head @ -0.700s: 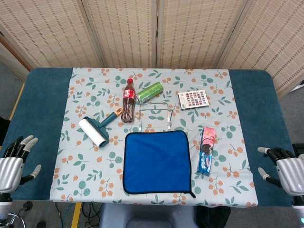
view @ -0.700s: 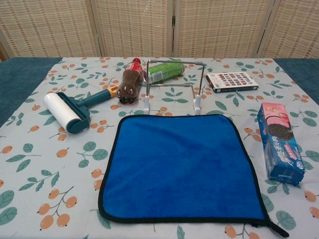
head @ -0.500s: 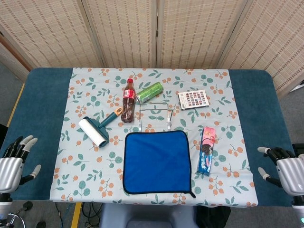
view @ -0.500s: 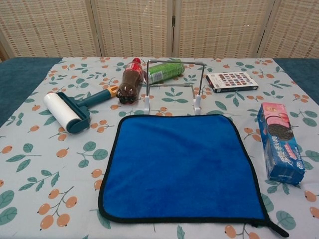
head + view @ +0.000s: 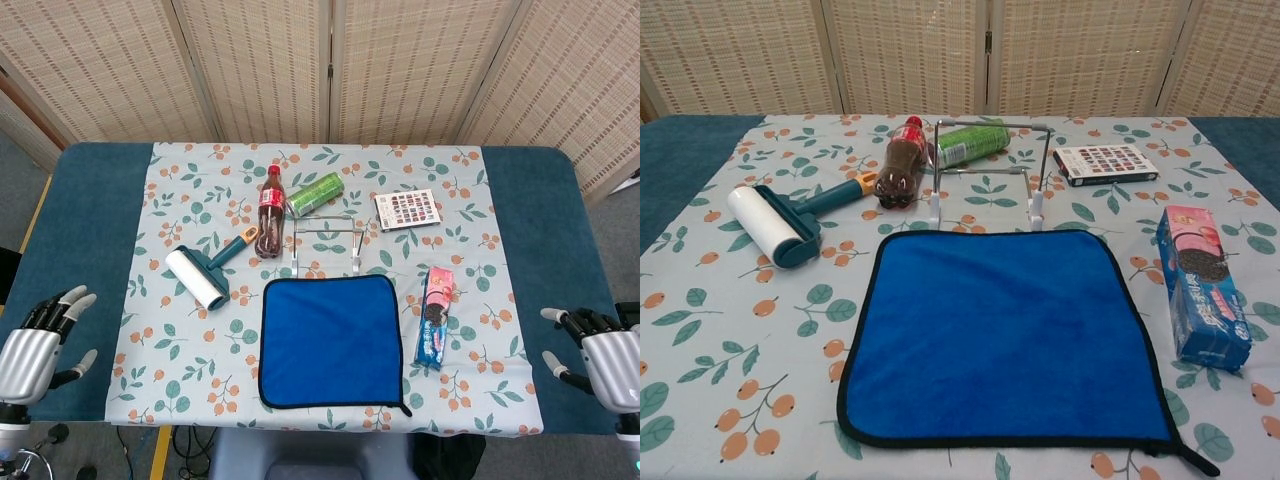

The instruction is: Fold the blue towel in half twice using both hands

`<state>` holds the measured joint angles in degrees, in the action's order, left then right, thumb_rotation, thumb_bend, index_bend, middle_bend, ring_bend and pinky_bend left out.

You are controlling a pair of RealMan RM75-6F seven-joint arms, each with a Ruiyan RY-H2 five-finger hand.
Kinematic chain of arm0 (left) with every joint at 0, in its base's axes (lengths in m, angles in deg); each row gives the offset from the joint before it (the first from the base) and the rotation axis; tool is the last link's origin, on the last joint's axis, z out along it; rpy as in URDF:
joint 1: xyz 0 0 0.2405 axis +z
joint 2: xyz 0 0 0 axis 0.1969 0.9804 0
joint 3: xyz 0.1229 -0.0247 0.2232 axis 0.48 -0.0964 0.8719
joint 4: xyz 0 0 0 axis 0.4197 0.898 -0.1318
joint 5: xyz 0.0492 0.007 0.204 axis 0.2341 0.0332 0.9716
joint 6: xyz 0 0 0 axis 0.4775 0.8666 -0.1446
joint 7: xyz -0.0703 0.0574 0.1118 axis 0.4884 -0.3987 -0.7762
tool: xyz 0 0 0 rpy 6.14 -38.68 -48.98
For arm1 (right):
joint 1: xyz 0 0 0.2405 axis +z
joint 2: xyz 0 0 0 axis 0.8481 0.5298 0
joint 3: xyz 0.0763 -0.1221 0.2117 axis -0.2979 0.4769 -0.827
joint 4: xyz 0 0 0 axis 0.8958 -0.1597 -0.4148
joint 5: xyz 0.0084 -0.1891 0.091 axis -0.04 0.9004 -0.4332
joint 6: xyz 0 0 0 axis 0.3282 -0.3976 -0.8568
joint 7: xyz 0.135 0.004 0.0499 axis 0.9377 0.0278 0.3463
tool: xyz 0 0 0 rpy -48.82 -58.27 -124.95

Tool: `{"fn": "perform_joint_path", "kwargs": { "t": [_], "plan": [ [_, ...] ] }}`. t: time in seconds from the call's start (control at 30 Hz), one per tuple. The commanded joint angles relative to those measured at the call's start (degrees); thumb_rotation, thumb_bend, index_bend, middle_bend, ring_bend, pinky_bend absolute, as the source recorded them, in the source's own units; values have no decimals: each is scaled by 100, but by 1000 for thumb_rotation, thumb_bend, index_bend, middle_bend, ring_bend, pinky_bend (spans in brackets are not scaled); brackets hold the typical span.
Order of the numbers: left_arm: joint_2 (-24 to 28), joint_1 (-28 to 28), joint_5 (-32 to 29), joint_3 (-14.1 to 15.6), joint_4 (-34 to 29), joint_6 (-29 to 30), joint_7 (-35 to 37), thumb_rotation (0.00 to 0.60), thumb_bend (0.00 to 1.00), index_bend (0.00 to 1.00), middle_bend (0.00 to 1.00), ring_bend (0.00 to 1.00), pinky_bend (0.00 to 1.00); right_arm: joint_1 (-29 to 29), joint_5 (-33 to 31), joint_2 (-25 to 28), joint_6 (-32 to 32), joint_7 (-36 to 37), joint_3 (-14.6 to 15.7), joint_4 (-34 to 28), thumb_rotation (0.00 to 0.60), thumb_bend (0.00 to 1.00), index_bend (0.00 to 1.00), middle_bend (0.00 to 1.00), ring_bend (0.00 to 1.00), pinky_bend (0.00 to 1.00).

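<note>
The left hand (image 5: 30, 350) is starting to move at the near left corner of the table (image 5: 90, 230), its fingers spread and holding nothing, and the right hand (image 5: 600, 360) is at the near right corner in the same way, fingers apart and empty (the chest view shows neither hand). Both are well apart from the blue towel (image 5: 331, 342), which lies flat and fully unfolded on the flowered cloth (image 5: 190, 390), near the front edge and between the two hands. No fold is started yet, I judge. Around the towel the space is tight: a wire rack (image 5: 985, 170) stands just beside its far edge, a cookie package (image 5: 1200, 288) lies near its right side, and a lint roller (image 5: 775, 225) is to the far left. If one hand lifts its corner earlier or higher than the other, the fold may come out crooked, and a wide reach on the right may push the package.
</note>
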<state>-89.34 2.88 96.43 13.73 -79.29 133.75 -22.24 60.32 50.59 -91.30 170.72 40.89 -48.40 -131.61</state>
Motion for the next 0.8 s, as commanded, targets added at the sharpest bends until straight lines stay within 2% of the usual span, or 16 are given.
{"fn": "perform_joint_path", "kwargs": {
  "t": [0.03,0.27,0.43,0.57,0.7,0.8],
  "plan": [
    [53,-185,451,143,157,-112,260,600,248,179,255,261,328,15,86,35,39,-43,-2,-62,600,250,298,457,362,438],
    [-83,-563,1075,255,378,-314,515,600,248,209,375,356,477,46,443,50,54,-255,107,-252,600,247,299,493,420,492],
    [-204,-916,1549,320,435,-499,530,600,248,234,491,439,621,146,753,94,-84,-390,214,-387,600,228,307,532,465,546],
    [-314,-1173,1909,379,397,-631,456,600,248,255,589,503,742,287,1026,43,-306,-437,322,-459,600,225,314,583,543,662],
    [-489,-1442,2230,435,382,-794,362,600,248,291,813,690,866,485,1277,-63,-646,-502,433,-514,600,214,321,688,668,795],
    [-604,-1646,2391,479,361,-996,283,600,248,307,883,758,921,626,1443,-169,-845,-570,480,-513,600,205,335,778,747,884]
  ]
}}
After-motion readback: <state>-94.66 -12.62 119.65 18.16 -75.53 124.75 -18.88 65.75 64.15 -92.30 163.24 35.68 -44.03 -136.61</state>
